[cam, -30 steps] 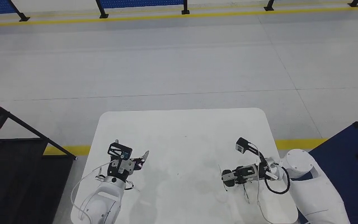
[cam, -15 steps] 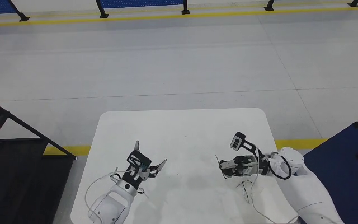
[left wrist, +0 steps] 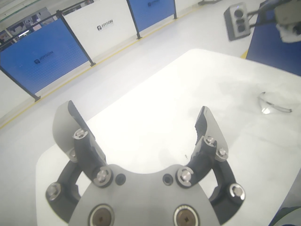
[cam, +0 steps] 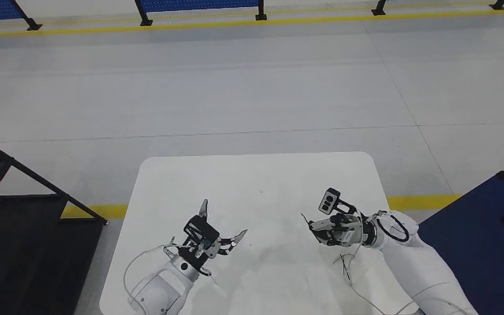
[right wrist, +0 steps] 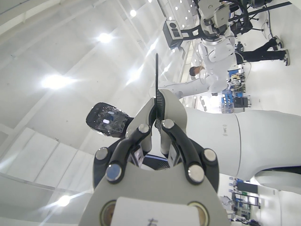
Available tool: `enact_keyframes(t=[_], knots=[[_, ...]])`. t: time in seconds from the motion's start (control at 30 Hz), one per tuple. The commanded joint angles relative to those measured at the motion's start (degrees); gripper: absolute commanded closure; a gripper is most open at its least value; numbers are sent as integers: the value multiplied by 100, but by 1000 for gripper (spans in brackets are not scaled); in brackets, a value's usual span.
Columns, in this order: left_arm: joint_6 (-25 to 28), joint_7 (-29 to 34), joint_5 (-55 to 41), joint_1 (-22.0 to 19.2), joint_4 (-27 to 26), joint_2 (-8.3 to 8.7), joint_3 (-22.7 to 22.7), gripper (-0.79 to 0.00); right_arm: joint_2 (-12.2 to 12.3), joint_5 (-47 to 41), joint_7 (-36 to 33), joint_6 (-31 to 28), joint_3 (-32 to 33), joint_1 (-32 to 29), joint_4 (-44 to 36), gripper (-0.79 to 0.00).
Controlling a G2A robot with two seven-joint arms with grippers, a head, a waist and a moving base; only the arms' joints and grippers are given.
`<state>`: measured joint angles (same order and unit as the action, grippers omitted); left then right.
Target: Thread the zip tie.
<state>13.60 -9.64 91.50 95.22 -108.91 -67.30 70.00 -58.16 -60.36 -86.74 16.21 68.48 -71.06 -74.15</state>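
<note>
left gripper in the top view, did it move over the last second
Yes. The left gripper has shifted away from the left edge of the table toward the table's middle, bringing it closer to the right gripper.

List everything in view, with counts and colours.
table: 1, white, under both arms.
zip tie: 1, black, clamped in the right tool, free end sticking out past the tips.
floor lines: 2, yellow, one passing the table, one along the fence.
fence panels: several, blue and white with black posts, across the floor from the table.
left tool: 1, grey and black, open, holding nothing, above the table.
right tool: 1, grey and black, shut on the zip tie, above the table.
</note>
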Motion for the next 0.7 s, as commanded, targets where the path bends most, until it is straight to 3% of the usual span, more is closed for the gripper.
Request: enact_keyframes(t=[0.0, 0.27, 0.67], knots=[[51, -345, 129, -28, 66, -3, -106, -785, -58, -1058, 206, 339, -151, -31, 49, 0], [4, -839, 682, -244, 340, -41, -584, -785, -152, -3196, 855, 990, -803, 60, 102, 0], [-419, -884, 802, -405, 455, -104, -852, -785, -59, -4607, 1805, 1940, -1405, 61, -39, 0]])
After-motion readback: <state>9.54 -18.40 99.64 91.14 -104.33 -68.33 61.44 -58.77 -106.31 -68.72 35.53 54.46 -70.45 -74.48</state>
